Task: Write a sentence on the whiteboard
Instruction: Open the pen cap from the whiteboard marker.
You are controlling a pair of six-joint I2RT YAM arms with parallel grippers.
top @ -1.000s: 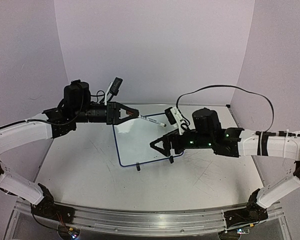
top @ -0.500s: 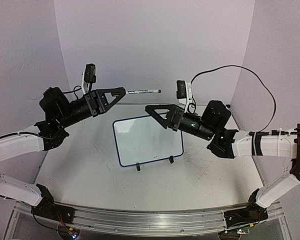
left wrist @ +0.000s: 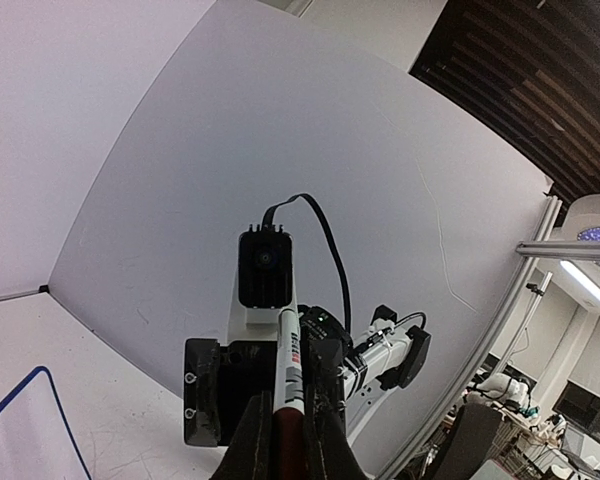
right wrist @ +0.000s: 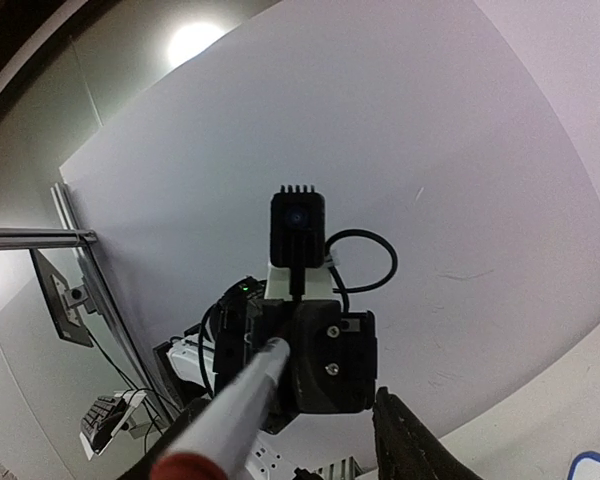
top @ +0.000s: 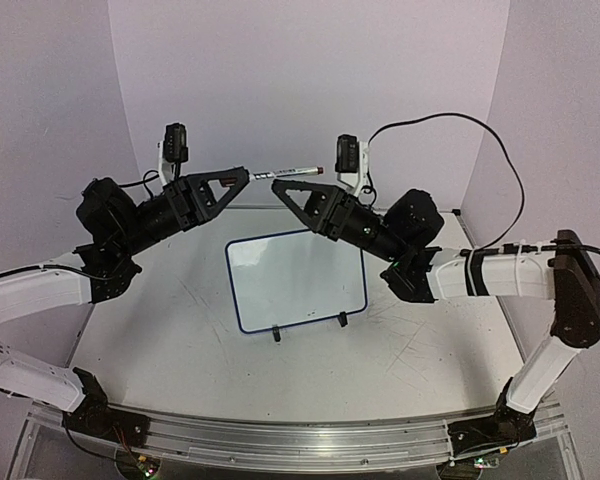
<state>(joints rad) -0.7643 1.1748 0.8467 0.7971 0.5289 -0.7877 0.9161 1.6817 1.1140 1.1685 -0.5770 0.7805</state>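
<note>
The whiteboard (top: 295,280) stands on the table between the arms, its face blank; no sentence shows on it. Its blue rim also peeks in as the whiteboard (left wrist: 42,385) and the whiteboard (right wrist: 595,465) in the wrist views. High above it, my left gripper (top: 246,177) is shut on one end of a white marker (top: 292,174) with dark red ends, held level. My right gripper (top: 278,183) faces it, jaws apart just below the marker's free end. The marker (right wrist: 242,398) runs above them, nearer the left finger. In the left wrist view, my left gripper (left wrist: 288,418) clamps the marker (left wrist: 290,355).
The scratched white tabletop (top: 180,330) lies under both arms. Purple walls (top: 310,90) close off the back and sides. A black cable (top: 440,120) loops above the right arm. The board's two small black feet (top: 277,334) point toward the arm bases.
Both arms rose from the board into the air. The left carried the marker up. The right gripper came up to the marker's free end and its jaws stayed open below it.
</note>
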